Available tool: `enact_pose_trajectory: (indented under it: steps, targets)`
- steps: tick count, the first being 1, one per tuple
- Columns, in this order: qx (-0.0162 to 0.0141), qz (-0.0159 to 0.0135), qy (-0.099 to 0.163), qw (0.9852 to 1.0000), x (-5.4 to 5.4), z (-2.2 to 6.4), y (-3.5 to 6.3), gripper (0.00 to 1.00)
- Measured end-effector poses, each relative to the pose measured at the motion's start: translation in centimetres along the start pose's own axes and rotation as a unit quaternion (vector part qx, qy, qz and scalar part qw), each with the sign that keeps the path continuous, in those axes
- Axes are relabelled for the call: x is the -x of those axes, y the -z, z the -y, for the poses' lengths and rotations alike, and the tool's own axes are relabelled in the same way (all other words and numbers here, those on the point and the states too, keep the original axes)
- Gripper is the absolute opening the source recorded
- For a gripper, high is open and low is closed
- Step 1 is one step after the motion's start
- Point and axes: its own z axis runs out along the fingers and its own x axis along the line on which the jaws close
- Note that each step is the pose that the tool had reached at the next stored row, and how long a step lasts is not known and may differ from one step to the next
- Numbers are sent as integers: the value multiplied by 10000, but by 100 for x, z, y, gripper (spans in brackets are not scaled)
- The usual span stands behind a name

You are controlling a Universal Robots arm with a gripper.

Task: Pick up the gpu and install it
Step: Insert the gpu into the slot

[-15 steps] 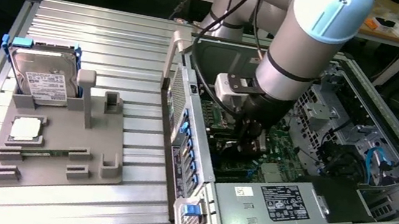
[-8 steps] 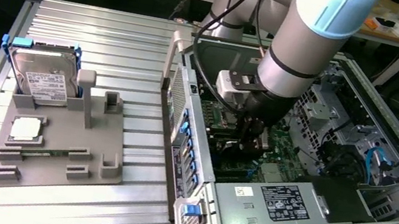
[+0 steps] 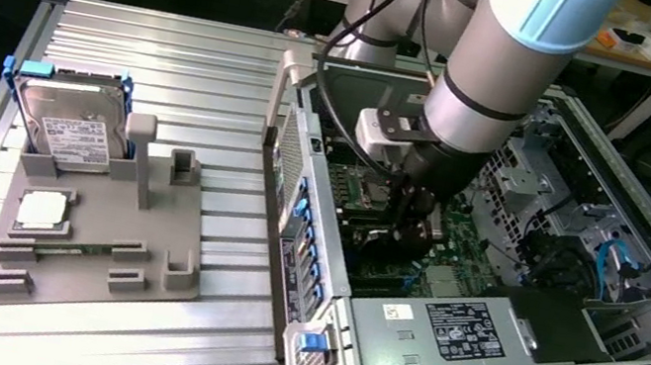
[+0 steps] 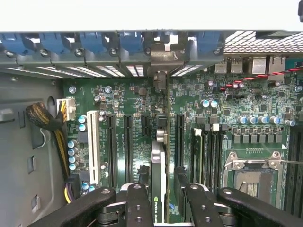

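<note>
The gpu (image 4: 160, 165) appears edge-on in the wrist view as a thin dark card with a green label, standing upright over the green motherboard (image 4: 123, 99). Its silvery metal end (image 4: 161, 59) reaches the row of rear bracket openings under the blue clips. My gripper (image 4: 163, 201) is part open around the card, one black finger (image 4: 138, 203) on each side. In the exterior view the gripper (image 3: 405, 229) is lowered deep inside the open computer case (image 3: 512, 346), just above the motherboard (image 3: 454, 250). Whether the card sits fully in its slot I cannot tell.
A grey holder (image 3: 86, 246) lies on the slatted table at the exterior view's left, with the silver hard drive (image 3: 73, 133) in a blue frame and a narrow green memory stick (image 3: 66, 245). Cables (image 4: 47, 123), an empty processor socket (image 4: 253, 175) and the power supply (image 3: 460, 332) surround the card.
</note>
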Motion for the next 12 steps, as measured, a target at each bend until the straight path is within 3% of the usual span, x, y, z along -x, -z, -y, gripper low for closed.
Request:
enact_pose_trajectory:
  steps: [7, 8, 9, 12]
  targets:
    - [-12, 0, 0, 10000, 1, 3, 62, 33]
    - [-13, 0, 0, 10000, 1, 4, 69, 26]
    - [-15, 0, 0, 10000, 1, 4, 77, 26]
    - [-17, 1, 0, 10000, 1, 4, 87, 14]
